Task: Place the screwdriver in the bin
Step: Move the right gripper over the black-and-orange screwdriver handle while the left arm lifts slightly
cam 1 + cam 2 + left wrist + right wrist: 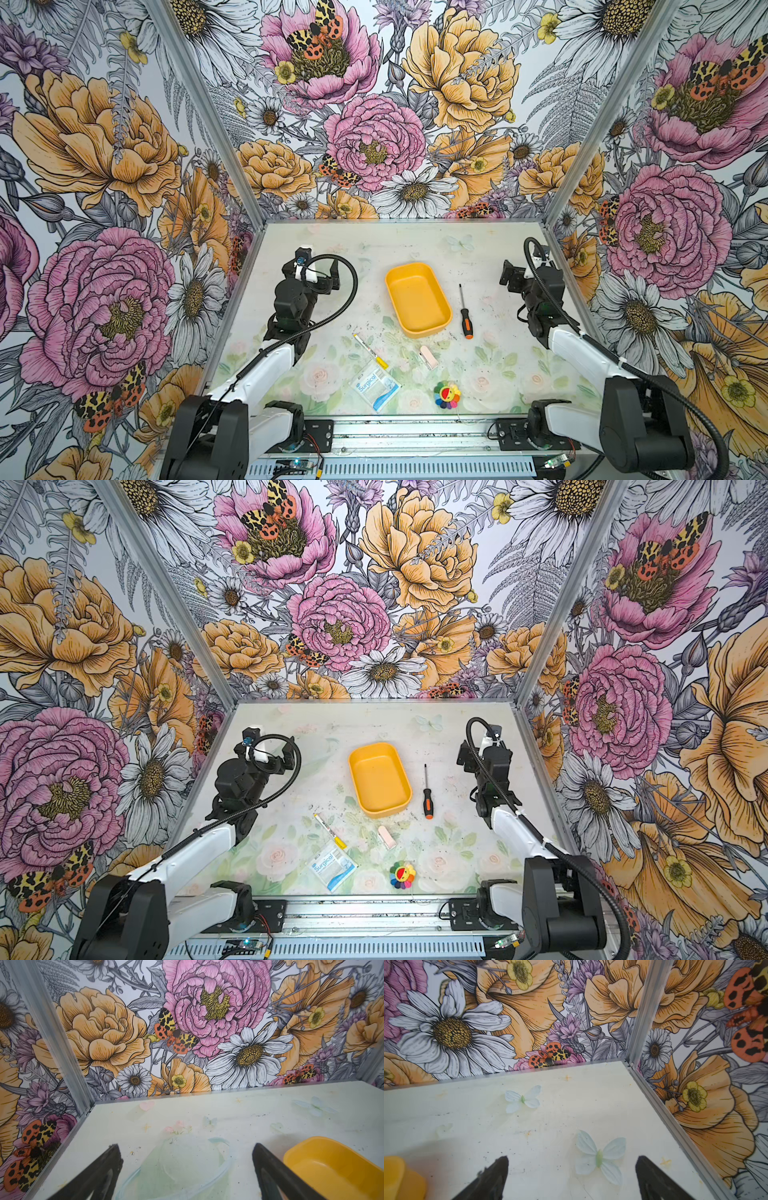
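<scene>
From my station the table (478,257) showed a job not yet begun. Both arms hung back near its side edges, well apart from anything loose. The left gripper (187,1153) had its fingers spread over bare table, with only a corner of the bin beside them. The right gripper (572,1162) was spread as well, pointing toward the far right corner and holding nothing.

The bin (415,297) sat near the middle of the table, and I could see it was empty. The screwdriver (464,312) lay flat on the table just beside the bin, on the side toward the right edge, not touching it. Its shaft pointed at the far edge and its orange-and-black handle at the near edge. The white pen (370,351) lay closer to the near edge, and I left it out of my reckoning.

By my judgement everything remained to do: reach, grasp, carry and release. The right arm looked the better placed.
</scene>
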Robot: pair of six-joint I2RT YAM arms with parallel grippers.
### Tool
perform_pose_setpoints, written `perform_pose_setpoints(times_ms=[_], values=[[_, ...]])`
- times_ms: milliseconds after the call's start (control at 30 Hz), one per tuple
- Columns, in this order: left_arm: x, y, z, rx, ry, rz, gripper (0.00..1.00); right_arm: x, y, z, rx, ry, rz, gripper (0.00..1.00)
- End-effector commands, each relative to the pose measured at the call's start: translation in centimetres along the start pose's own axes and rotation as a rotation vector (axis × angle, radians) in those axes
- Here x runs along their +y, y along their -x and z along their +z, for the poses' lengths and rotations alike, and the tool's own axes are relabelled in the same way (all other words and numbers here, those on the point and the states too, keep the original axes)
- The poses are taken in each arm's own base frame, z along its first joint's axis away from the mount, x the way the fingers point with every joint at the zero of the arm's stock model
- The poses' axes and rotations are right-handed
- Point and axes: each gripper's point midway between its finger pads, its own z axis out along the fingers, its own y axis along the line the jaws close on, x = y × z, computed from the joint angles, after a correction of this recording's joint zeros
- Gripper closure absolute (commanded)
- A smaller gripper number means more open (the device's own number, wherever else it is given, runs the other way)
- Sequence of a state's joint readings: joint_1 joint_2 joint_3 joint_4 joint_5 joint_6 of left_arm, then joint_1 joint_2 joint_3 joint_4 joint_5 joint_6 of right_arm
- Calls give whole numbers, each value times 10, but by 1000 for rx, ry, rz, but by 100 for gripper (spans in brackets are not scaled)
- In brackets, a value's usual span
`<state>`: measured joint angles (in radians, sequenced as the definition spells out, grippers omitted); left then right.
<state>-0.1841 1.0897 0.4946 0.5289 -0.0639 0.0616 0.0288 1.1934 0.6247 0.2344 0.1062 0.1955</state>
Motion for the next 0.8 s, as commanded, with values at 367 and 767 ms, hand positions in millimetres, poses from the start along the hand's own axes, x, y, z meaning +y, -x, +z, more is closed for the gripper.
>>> perform_pose_setpoints(times_ms=[367, 767], values=[[-58, -75, -8, 480, -155, -444, 1, 60, -148, -63, 622, 118, 114, 14], [-89, -110, 1, 659, -253, -524, 1, 81, -181, -65, 737, 168, 50, 16]])
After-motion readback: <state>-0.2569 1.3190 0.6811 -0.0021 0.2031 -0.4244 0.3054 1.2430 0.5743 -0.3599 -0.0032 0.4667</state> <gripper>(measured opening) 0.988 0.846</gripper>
